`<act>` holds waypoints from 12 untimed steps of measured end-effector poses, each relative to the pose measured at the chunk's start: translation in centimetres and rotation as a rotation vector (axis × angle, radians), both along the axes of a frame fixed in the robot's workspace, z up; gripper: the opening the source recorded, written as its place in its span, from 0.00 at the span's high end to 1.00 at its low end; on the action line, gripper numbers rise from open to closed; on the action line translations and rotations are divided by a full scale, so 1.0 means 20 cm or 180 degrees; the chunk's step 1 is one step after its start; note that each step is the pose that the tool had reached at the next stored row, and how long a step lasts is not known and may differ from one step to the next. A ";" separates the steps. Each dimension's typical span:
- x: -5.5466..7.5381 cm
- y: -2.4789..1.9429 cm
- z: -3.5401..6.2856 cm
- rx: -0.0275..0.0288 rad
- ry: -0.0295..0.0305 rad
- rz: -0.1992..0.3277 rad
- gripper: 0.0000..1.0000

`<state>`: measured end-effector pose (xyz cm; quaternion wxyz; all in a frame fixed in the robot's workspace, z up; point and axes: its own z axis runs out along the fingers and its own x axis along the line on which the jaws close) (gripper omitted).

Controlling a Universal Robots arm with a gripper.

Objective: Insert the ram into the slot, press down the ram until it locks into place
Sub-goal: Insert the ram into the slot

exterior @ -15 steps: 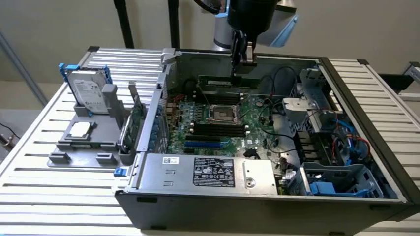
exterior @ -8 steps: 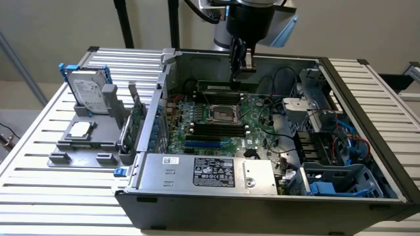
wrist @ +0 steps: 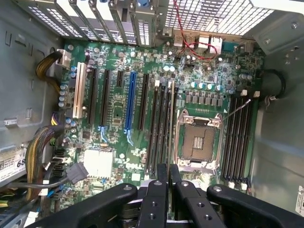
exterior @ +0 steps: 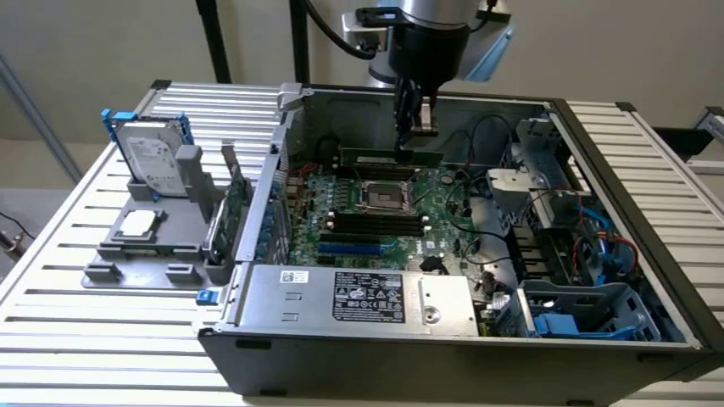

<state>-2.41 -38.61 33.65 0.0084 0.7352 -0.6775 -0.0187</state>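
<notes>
My gripper [exterior: 414, 129] hangs over the open computer case, shut on the ram [exterior: 391, 158], a long thin green stick held level well above the motherboard. In the wrist view the ram [wrist: 170, 123] shows edge-on as a thin pale line running out from between the fingers [wrist: 156, 190]. It lies over the group of parallel black slots [wrist: 161, 128] beside the CPU socket [wrist: 197, 142], apart from them. In the exterior view these black slots [exterior: 374, 223] lie just in front of the CPU socket [exterior: 382, 197].
Another set of black slots [wrist: 237, 137] lies on the socket's other side. A blue slot [wrist: 131, 102] and expansion slots sit further off. Cable bundles [wrist: 42, 156], the power supply [exterior: 351, 297] and drive cages [exterior: 565, 254] crowd the case. A grey holder [exterior: 147, 246] outside carries a hard drive [exterior: 153, 161] and an upright green card [exterior: 232, 212].
</notes>
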 end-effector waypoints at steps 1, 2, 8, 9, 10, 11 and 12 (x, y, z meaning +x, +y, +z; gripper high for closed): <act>0.00 0.000 -0.009 0.0000 0.0000 -0.0003 0.87; 0.00 0.000 -0.018 0.0000 0.0000 -0.0004 0.87; -0.03 0.000 -0.073 -0.0001 0.0000 -0.0016 0.87; -0.04 0.000 -0.082 0.0000 0.0000 -0.0017 0.87; -0.05 0.000 -0.091 0.0000 -0.0001 -0.0018 0.87; -0.05 0.000 -0.100 0.0000 -0.0003 -0.0019 0.87; -0.06 -0.001 -0.109 0.0000 -0.0006 -0.0020 0.87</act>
